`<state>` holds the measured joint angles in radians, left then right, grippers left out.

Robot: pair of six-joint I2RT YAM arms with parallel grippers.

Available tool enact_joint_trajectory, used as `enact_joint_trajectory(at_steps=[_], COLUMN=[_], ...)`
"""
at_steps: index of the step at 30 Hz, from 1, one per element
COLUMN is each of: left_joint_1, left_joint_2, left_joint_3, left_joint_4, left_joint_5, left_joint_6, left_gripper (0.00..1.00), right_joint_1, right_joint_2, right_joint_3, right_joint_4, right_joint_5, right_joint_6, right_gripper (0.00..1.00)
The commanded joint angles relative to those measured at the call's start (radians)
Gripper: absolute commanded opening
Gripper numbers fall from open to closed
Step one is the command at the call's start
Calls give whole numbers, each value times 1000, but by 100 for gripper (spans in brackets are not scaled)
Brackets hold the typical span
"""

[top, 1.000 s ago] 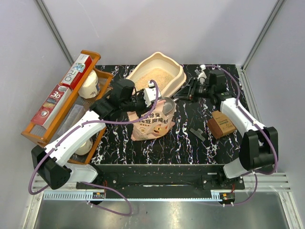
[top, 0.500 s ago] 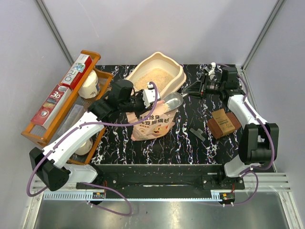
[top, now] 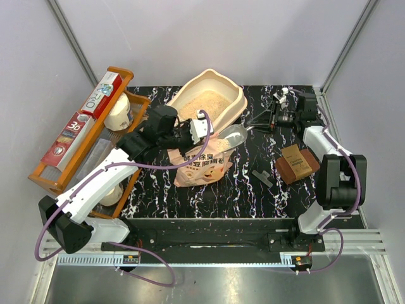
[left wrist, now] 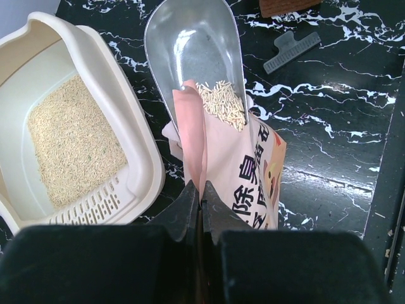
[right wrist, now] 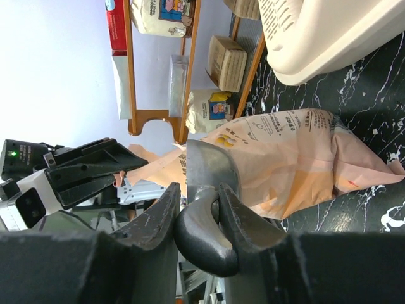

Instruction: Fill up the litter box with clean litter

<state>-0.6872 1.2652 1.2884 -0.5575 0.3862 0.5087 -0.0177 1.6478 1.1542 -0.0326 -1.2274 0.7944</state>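
Observation:
The cream-beige litter box [top: 235, 95] stands at the back centre, with pale beige litter [top: 201, 107] spread over its floor. It also shows in the left wrist view [left wrist: 136, 145] with its litter [left wrist: 73, 145]. My left gripper [top: 204, 136] is shut on the top edge of the pink bag [left wrist: 243, 183], holding it upright in front of the box. My right gripper [top: 266, 118] is shut on the handle of a metal scoop [top: 231, 135]. The scoop [left wrist: 193, 57] hangs just over the bag's mouth with a small heap of granules [left wrist: 223, 104] at its front tip.
An orange wooden rack [top: 63, 158] with boxes and bags stands along the left. A brown box [top: 294, 163] and a grey clip [top: 261, 176] lie on the black marbled table at the right. Grey walls close in the back and sides.
My right arm has moved a little to the right, keeping the scoop at about the same height over the bag's mouth. My left arm has hardly moved.

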Motion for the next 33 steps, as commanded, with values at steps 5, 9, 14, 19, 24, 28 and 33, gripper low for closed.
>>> enact_joint_trajectory(at_steps=[5, 9, 14, 19, 24, 28, 33], left_joint_1=[-9, -12, -12, -12, -12, -11, -11], left_joint_2=[-16, -20, -30, -52, -87, -104, -105], left_joint_3=[48, 48, 38, 22, -9, -41, -54], left_joint_4=[64, 51, 51, 30, 22, 21, 21], left_joint_5=[8, -4, -21, -40, -44, -41, -26], left_joint_6=[13, 28, 34, 60, 70, 88, 90], left_gripper=[0, 0, 0, 0, 0, 0, 0], right_joint_1=[-22, -22, -37, -62, -74, -76, -73], right_joint_2=[109, 121, 116, 81, 52, 40, 63], right_joint_3=[-165, -116, -80, -45, 1, 48, 200], right_joint_4=[492, 425, 450, 444, 419, 402, 215], right_joint_5=[-95, -124, -152, -156, -159, -115, 28], right_joint_6=[311, 276, 318, 331, 351, 355, 249], right_gripper=[0, 0, 0, 0, 0, 0, 0])
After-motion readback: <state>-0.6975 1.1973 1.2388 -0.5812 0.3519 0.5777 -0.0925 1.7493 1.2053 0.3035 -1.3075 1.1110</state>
